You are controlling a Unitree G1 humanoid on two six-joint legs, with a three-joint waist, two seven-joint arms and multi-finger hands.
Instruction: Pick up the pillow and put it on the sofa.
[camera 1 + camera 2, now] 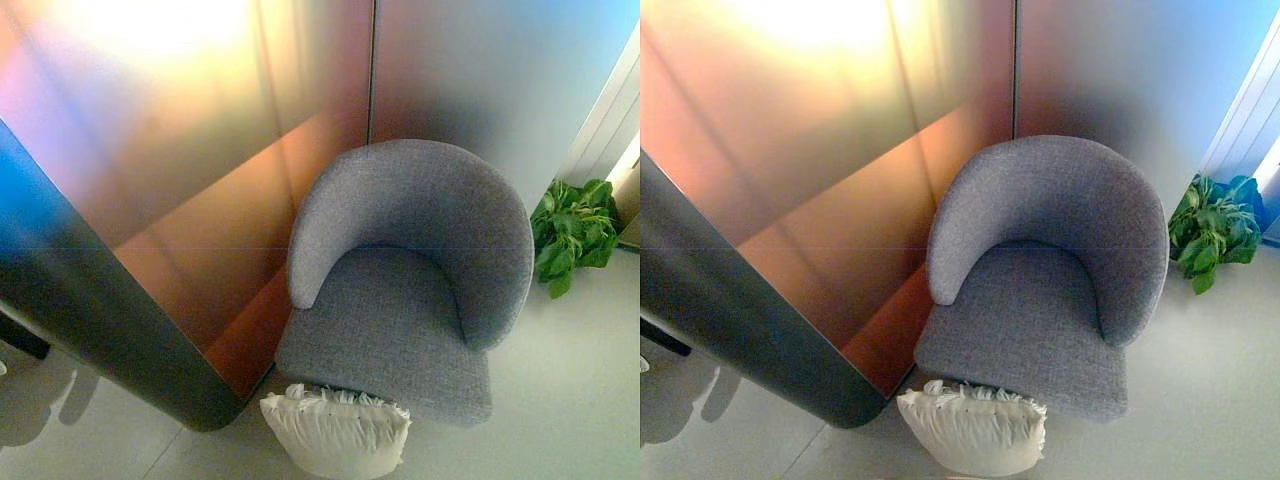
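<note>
A cream white pillow (335,432) with a frilled top edge stands on the floor, leaning against the front of a grey fabric armchair (410,280). The chair has a curved back and an empty seat (385,330). The same pillow (973,428) and chair (1045,275) show in the right eye view. Neither of my hands shows in either view.
A glossy wall panel (180,200) with a rounded dark corner (130,350) stands to the left of the chair. A green leafy plant (572,235) sits on the floor to the right of the chair. Pale floor (570,400) lies in front and to the right.
</note>
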